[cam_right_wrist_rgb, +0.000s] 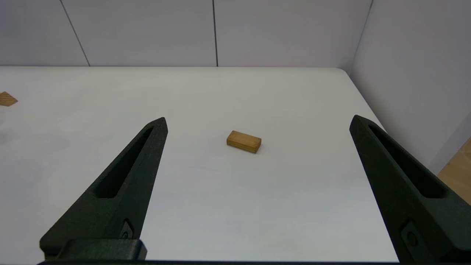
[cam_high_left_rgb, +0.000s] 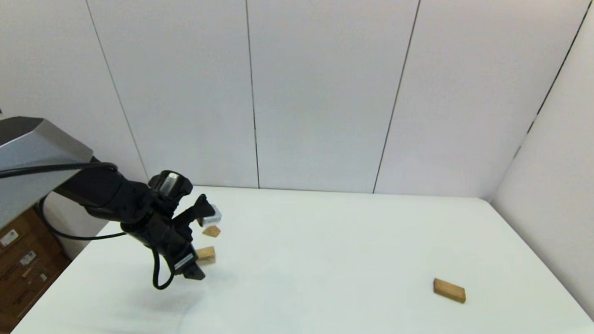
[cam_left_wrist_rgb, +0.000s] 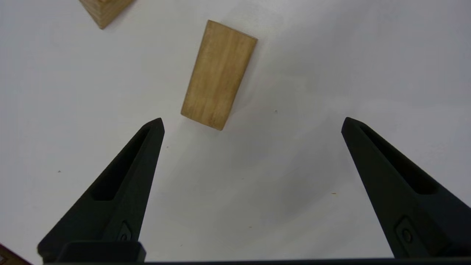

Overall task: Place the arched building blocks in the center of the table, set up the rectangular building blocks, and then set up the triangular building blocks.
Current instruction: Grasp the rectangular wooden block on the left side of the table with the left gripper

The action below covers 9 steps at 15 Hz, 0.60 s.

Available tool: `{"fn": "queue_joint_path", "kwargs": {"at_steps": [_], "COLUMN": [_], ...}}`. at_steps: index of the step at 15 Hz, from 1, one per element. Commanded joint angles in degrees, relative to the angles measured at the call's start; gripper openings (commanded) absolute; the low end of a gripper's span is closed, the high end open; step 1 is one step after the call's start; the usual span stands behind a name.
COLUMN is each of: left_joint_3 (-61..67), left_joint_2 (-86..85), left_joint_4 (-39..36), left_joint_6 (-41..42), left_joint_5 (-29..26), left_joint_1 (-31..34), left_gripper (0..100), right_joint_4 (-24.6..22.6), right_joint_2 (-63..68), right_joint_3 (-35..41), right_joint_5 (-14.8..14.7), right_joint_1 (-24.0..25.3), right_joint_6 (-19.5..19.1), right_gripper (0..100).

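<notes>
Over the table's [cam_high_left_rgb: 323, 267] far-left part, from the head view, my left arm reaches in from the left, wrist bent down, my left claw [cam_high_left_rgb: 200, 240] hanging above the arched block [cam_high_left_rgb: 206, 255]. Just beyond lies the triangular block [cam_high_left_rgb: 212, 231]; the rectangular block [cam_high_left_rgb: 449, 290] lies flat well apart, near right.

Seen from my left wrist, my left claw [cam_left_wrist_rgb: 252, 123] is spread wide, empty, over the arched block [cam_left_wrist_rgb: 218, 74], the triangular block [cam_left_wrist_rgb: 105, 11] beside it.

Seen from my right wrist, my right claw [cam_right_wrist_rgb: 257, 123] gapes wide, empty, facing the rectangular block [cam_right_wrist_rgb: 244, 141].
</notes>
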Motion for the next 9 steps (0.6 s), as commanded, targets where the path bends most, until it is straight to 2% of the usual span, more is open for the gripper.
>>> {"fn": "queue_joint_path", "kwargs": {"at_steps": [1, 7, 9], "left_joint_3": [-0.94, -5.16, -5.51], "left_joint_2": [3.09, 7.57, 8.18], "left_joint_4": [-0.18, -0.71, -0.71], "left_joint_6": [0.25, 0.07, 0.07], "left_joint_5": [-0.11, -0.37, -2.83], "left_joint_1": [-0.06, -0.06, -0.06], "left_gripper": [100, 100, 100], "right_joint_4": [-0.04, -0.04, -0.04], "right_joint_2": [0.07, 0.07, 0.07], "right_joint_3": [0.09, 0.09, 0.09], "right_joint_5": [0.05, 0.05, 0.05], "right_joint_1": [0.01, 0.01, 0.01], "right_joint_6": [0.02, 0.02, 0.02], "right_gripper": [100, 100, 100]}}
